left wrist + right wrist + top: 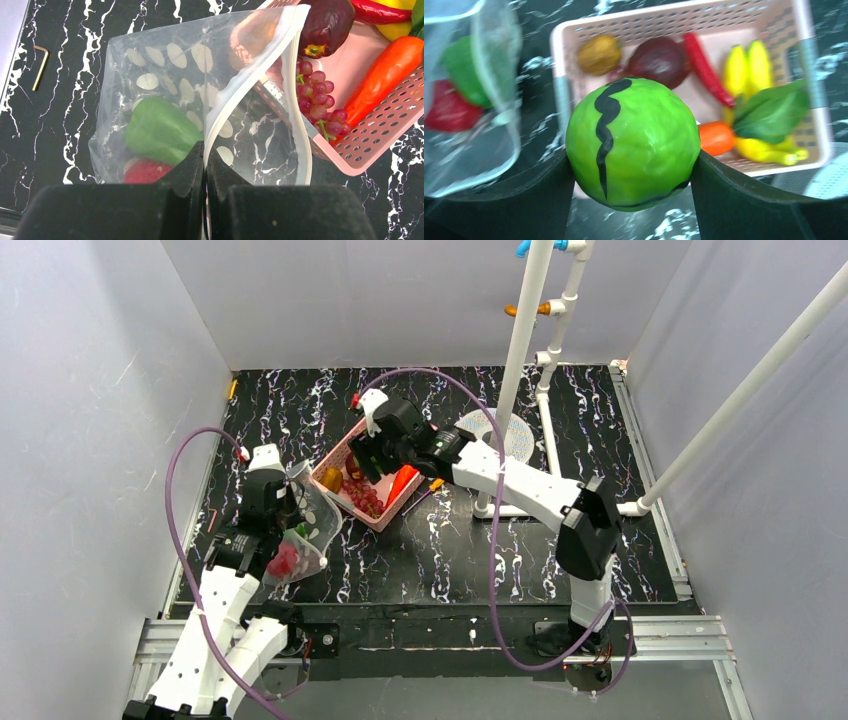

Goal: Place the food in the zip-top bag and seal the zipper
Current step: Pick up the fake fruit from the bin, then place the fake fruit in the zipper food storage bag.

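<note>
The clear dotted zip-top bag [165, 75] hangs open left of the pink basket [380, 135]. My left gripper [205, 155] is shut on its zipper [250, 95] at the near mouth edge. A green pepper [160, 130] and a red piece [145, 171] lie in the bag. My right gripper [633, 154] is shut on a green round melon with black stripes [644, 130], held above the basket's near-left corner. The basket holds grapes [317, 97], a carrot [385, 75], a chili [704, 67], a brown-orange fruit [599, 54], yellow pieces [749, 65] and a leafy piece [774, 112].
A white pipe stand [525, 350] and a white round perforated disc [510, 435] stand right of the basket [400, 508]. An orange-handled screwdriver [435, 483] lies by the basket. A hex key [40, 65] lies at the left. Grey walls close in the table.
</note>
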